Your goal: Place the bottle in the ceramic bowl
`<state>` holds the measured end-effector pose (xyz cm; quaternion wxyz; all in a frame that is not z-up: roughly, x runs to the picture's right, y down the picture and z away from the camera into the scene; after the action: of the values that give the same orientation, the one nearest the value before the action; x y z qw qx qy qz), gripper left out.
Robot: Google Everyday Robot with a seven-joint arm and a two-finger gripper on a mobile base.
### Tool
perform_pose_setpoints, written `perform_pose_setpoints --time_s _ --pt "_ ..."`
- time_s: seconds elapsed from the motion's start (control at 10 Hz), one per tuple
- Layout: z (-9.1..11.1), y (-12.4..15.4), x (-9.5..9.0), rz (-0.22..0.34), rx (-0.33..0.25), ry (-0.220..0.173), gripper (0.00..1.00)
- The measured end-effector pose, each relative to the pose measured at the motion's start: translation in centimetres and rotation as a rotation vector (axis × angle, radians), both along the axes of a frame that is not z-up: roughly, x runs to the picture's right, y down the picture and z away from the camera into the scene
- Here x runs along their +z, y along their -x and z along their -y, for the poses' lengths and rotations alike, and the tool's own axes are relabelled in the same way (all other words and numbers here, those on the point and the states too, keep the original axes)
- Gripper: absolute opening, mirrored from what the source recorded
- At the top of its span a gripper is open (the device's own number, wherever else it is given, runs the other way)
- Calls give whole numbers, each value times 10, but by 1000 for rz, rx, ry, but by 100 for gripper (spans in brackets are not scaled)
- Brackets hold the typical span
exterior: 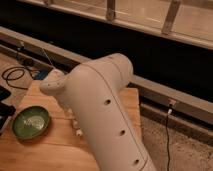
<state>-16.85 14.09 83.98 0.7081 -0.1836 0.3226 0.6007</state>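
Note:
The green ceramic bowl [31, 122] sits on the wooden table [45, 152] at the left, with a pale patch in its centre and nothing in it. My big white arm [107, 115] fills the middle of the view. The gripper [76, 126] is almost wholly hidden behind the arm. Only small pale bits show at the arm's left edge, just right of the bowl and low over the table. The bottle is not in sight.
A black cable [14, 75] and a blue object [42, 75] lie on the floor beyond the table's far left corner. A dark object [4, 109] sits at the left edge. A metal ledge [165, 97] runs behind the table.

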Motion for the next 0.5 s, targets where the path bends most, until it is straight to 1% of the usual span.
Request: perform_pose_setpoints --time_s 0.3,0.4,0.5 --pt "-6 -21 7 26 87 18 65" --pt "-9 -32 9 39 128 26 65" --pt "-10 -41 12 40 153 32 65"
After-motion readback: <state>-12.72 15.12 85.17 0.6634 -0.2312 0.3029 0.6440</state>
